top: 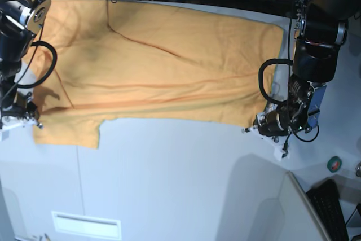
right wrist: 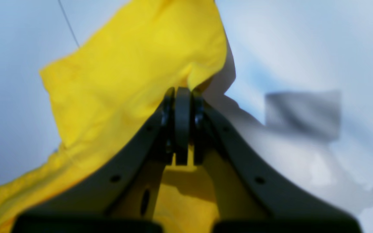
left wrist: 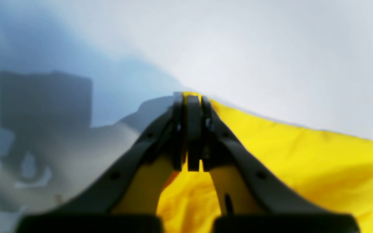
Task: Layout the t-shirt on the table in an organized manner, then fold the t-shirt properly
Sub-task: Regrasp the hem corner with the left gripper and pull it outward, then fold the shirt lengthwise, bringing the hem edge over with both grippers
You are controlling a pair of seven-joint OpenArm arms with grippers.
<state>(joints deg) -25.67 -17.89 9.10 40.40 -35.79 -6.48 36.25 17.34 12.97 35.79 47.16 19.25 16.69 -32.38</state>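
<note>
Here the t-shirt [top: 163, 66] is spread flat across the far half of the table [top: 180, 179]. Its near hem corner is pinched by the left gripper [left wrist: 191, 97], jaws closed on cloth. A sleeve edge is clamped likewise by the right gripper [right wrist: 182, 92].

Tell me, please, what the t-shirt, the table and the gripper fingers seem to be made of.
The t-shirt: soft woven or knitted cloth, probably cotton, matte; it drapes and creases. The table: a hard, smooth, matte white board, perhaps laminate; shadows fall evenly on it. The left gripper fingers: dark, matte, rigid, likely plastic, with small holes; the blur leaves this open.
</note>
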